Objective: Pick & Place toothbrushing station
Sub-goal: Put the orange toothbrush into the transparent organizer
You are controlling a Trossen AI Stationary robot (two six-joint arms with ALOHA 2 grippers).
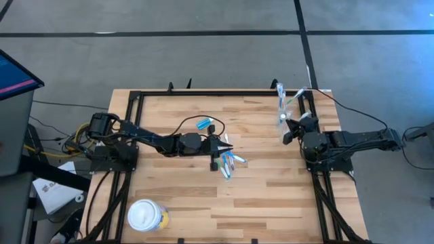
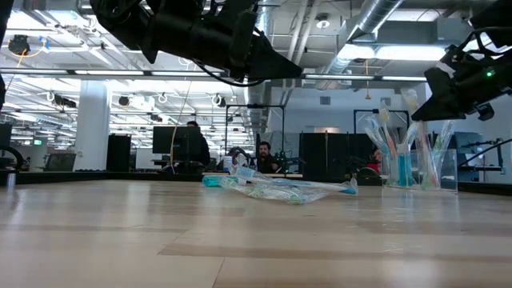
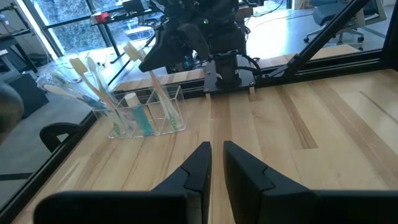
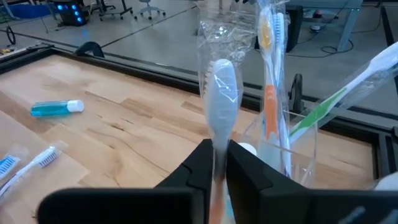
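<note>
A clear tumbler (image 1: 283, 107) stands near the table's far right corner with several toothbrushes upright in it; it also shows in the left wrist view (image 3: 147, 117). My right gripper (image 4: 219, 152) hovers just over it, shut on a wrapped white toothbrush (image 4: 221, 93). Several wrapped toothbrushes (image 1: 230, 163) lie flat at mid-table. My left gripper (image 1: 228, 145) hangs shut above them, touching nothing. A small blue tube (image 1: 205, 124) with a white cap lies on its side beyond the left gripper. My right gripper pinches the wrapped toothbrush by its handle (image 4: 217, 146), just below the head, between its two fingers. The fingers come nearly level from the table's right side and lie across the brush. The brush stands roughly upright, head up, its lower end down inside the tumbler (image 4: 292, 149).
A round yellow tub with a white lid (image 1: 146, 215) stands near the table's near left corner. A black frame rail (image 1: 224, 93) runs along the far edge, close behind the tumbler. Bare wood lies between the loose brushes and the tumbler.
</note>
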